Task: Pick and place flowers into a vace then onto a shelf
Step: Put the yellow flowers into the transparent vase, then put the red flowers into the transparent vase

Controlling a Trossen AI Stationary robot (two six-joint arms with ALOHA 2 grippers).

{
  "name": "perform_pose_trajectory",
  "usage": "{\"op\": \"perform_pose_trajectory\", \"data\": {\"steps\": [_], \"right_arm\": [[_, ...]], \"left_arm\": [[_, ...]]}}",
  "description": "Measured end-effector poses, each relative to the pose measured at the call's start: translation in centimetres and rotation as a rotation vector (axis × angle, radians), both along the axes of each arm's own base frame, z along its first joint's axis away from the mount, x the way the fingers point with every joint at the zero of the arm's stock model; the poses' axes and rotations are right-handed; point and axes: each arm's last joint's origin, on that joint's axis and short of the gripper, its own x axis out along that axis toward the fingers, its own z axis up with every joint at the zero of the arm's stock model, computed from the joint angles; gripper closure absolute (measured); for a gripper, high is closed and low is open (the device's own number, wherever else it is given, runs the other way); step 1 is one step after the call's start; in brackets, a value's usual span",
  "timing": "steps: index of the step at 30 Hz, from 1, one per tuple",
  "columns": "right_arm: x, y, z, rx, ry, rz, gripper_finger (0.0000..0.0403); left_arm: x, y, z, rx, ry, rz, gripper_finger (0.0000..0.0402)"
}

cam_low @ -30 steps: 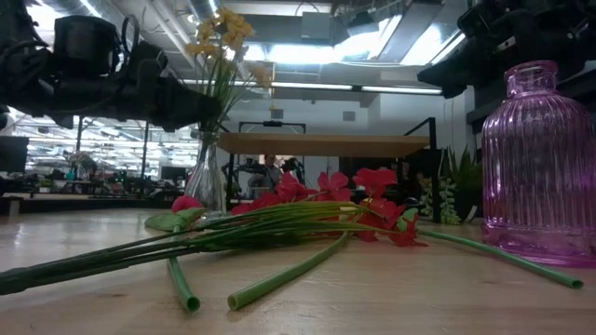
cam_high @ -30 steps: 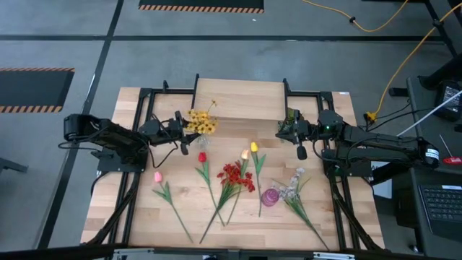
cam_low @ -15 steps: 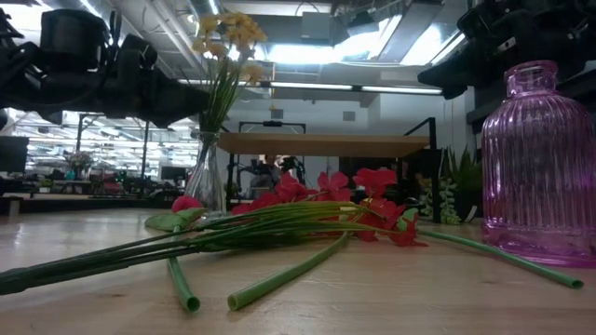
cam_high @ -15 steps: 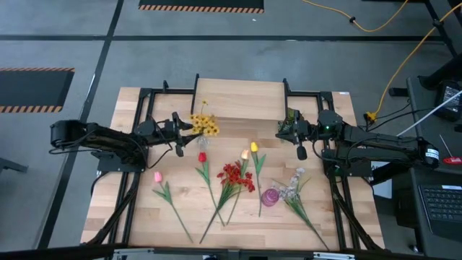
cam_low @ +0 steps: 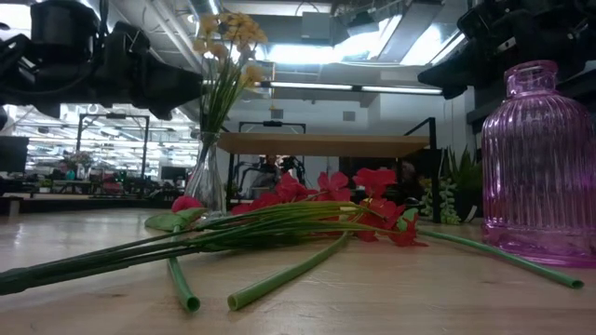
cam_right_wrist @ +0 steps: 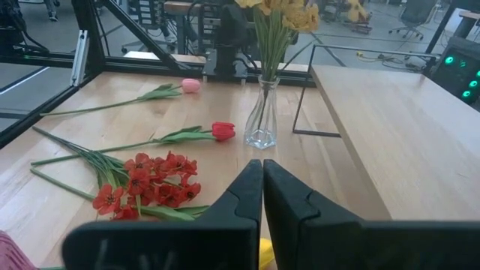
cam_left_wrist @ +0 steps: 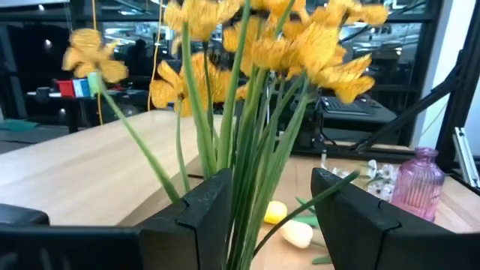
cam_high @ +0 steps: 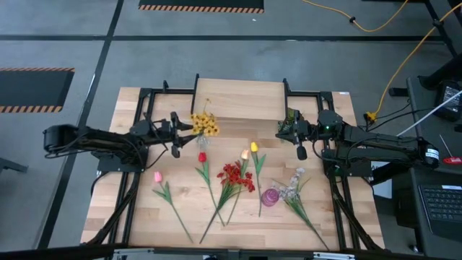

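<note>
Left tool [cam_high: 175,137] partly open around the green stems of the yellow flowers [cam_high: 203,124], not pinching. Flowers upright in a clear glass vase [cam_right_wrist: 262,117] on the counter [cam_high: 180,209], just beside the shelf [cam_high: 240,99]. Right tool [cam_high: 300,146] pressed together, hovering near the shelf's other end. No readable writing anywhere.

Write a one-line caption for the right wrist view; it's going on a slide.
Shut right gripper facing yellow flowers in a clear vase, beside the shelf.
</note>
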Motion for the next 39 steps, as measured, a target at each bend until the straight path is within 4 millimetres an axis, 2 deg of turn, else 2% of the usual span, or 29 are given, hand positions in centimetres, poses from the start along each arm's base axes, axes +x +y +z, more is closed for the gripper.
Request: {"op": "perform_pose_trajectory", "data": {"steps": [17,27,33,36,39], "right_arm": [[0.0,0.0,0.0,0.000,0.000,0.000,0.0385],[0.0,0.0,0.0,0.000,0.000,0.000,0.0385],[0.0,0.0,0.0,-0.001,0.000,0.000,0.0385],[0.0,0.0,0.0,-0.001,0.000,0.000,0.0385],[0.0,0.0,0.0,-0.002,0.000,0.001,0.0385]], "left_arm": [[-1.3,-0.5,1.8,0.026,-0.114,-0.019,0.0224],[-2.2,-0.8,3.1,0.157,-0.205,0.008,0.0224],[-2.7,-1.0,3.7,0.176,-0.256,-0.014,0.0224],[-2.7,-1.2,3.7,0.179,-0.249,-0.041,0.0231],[-1.9,-1.3,3.3,0.160,-0.148,-0.057,0.0256]]}}
